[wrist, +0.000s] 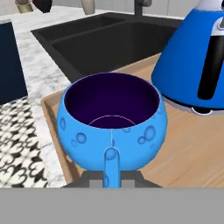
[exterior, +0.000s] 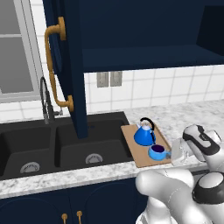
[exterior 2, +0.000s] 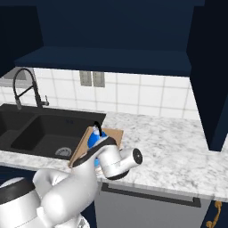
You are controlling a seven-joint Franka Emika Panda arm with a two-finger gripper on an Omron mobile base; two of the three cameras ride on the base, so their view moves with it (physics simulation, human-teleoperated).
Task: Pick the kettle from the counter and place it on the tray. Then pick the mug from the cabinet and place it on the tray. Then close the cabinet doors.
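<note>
The gripper (wrist: 112,175) is clenched on the handle of the mug (wrist: 112,127), which is seated upright on the tray (wrist: 192,144) just beside the kettle (wrist: 192,61). The handle should be released gently, and the hand withdrawn straight back so neither vessel is nudged before the cabinet doors (exterior: 65,65) are shut.

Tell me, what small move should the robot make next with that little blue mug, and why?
Probably open the gripper and let go. The mug already sits on the tray beside the kettle, its handle seemingly pinched between the fingertips. After that, the cabinet doors stand open, waiting to be closed.
</note>
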